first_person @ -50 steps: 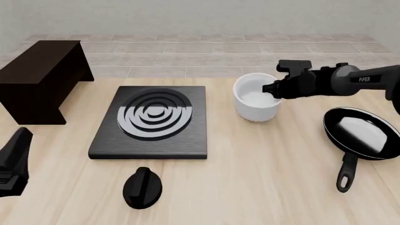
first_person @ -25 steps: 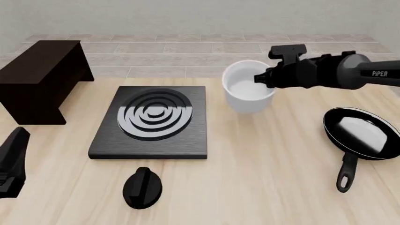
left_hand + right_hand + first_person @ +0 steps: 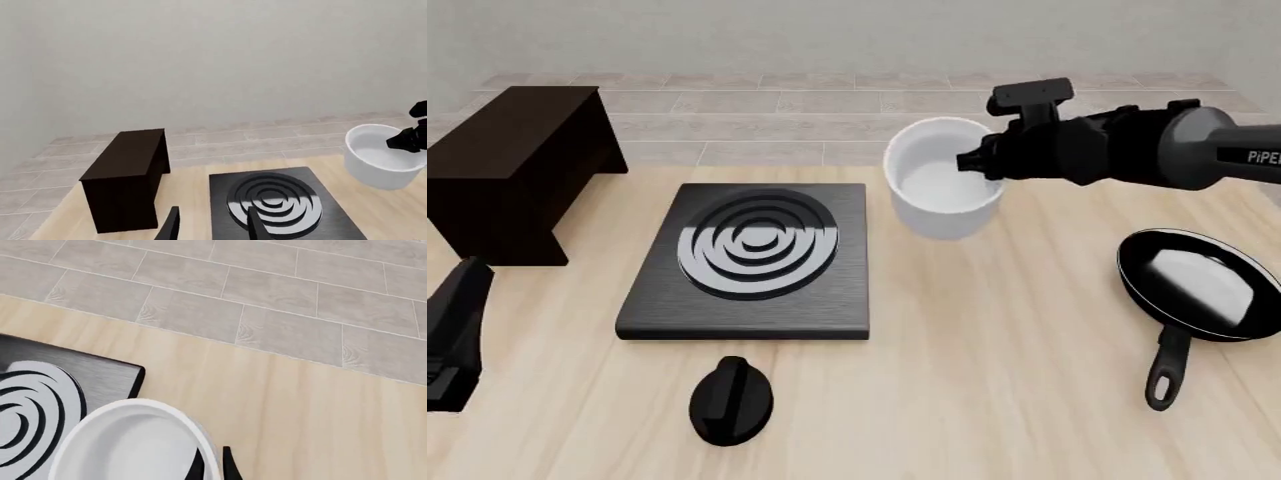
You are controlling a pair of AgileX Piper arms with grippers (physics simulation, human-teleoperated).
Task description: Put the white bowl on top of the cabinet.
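The white bowl (image 3: 938,185) hangs a little above the table, just right of the stove plate's far right corner, and is slightly tilted. My right gripper (image 3: 976,165) is shut on the bowl's right rim. The right wrist view shows the bowl (image 3: 133,440) with the fingertips (image 3: 227,469) pinching its rim. The dark cabinet (image 3: 514,165) stands at the far left, its flat top bare. In the left wrist view the cabinet (image 3: 127,170) is ahead and the bowl (image 3: 381,157) is off to one side. My left gripper (image 3: 465,295) rests low at the near left, open and holding nothing, with its fingers (image 3: 171,227) apart.
A flat black stove plate (image 3: 754,255) with silver rings lies between the cabinet and the bowl. A black knob (image 3: 731,400) sits in front of it. A black frying pan (image 3: 1198,285) lies at the right, handle toward the near edge. Beyond the table's far edge is tiled floor.
My right gripper has carried the bowl leftward and higher, away from the pan and toward the stove plate's far corner. The left arm has barely shifted.
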